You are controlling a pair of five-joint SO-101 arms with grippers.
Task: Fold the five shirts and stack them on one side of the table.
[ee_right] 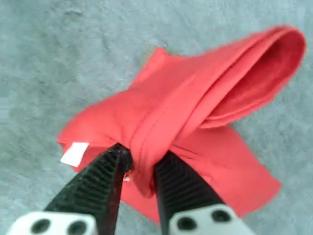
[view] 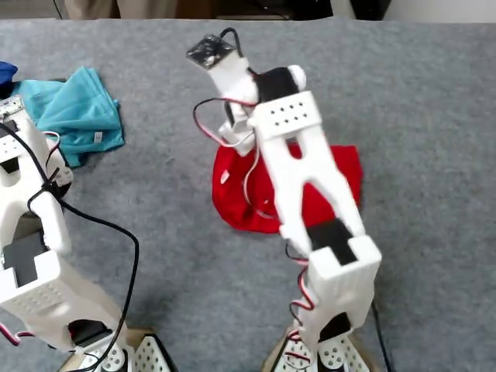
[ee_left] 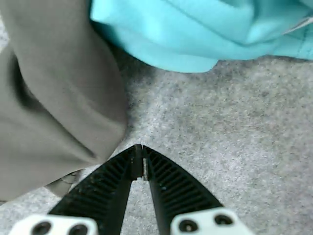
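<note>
Right pincer [ee_right: 142,164], closest in: pinches tight on a thick fold of the red shirt [ee_right: 195,112], squeezed right between the two black fingers [ee_right: 102,181]. Just beside one finger, a little white tag [ee_right: 74,153]. Past the tips, a raised red loop, with the rest of the shirt hanging from the fingers over the grey table [ee_right: 58,44]. From up high, the red shirt in the middle of the table, partly under the right arm [view: 310,178].

Left pincer [ee_left: 141,161]: shut tip to tip, holding nothing, over bare table. Just beside it, a grey-brown cloth [ee_left: 49,98]. Farther off, past the tips, the teal shirt [ee_left: 195,29]. From up high, the teal shirt bunched up near the far left side, with a bit of dark blue cloth [view: 4,74] at the edge beside it
</note>
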